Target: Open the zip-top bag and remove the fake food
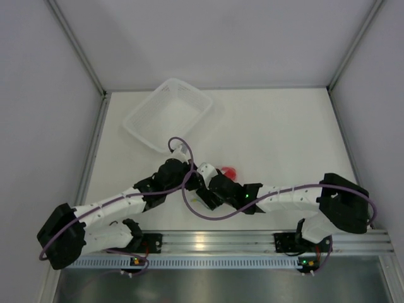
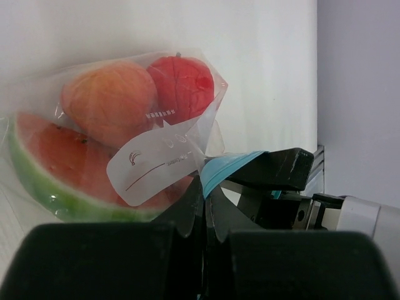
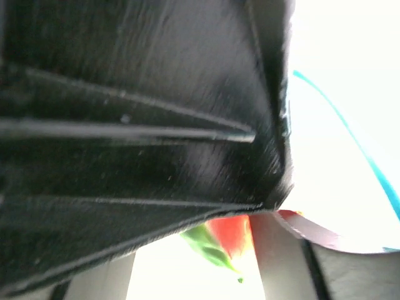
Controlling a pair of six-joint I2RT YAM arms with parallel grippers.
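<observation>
Bag (image 2: 156, 164): holds fake food (image 2: 109, 100), just beyond left gripper (image 2: 204, 209)
Left gripper: pinching bag edge
Right gripper (image 2: 236, 179): open near blue strip (image 2: 224, 166)

A matte white rectangular tabletop (image 1: 278, 139) fills the enclosure, evenly lit, with only soft shadows. Pale grey flat wall panels (image 1: 214, 38) close its far, left and right edges, joined by slim silver metal corner posts (image 1: 76, 44). A ribbed silver aluminium rail (image 1: 214, 241) runs along the near edge.
</observation>
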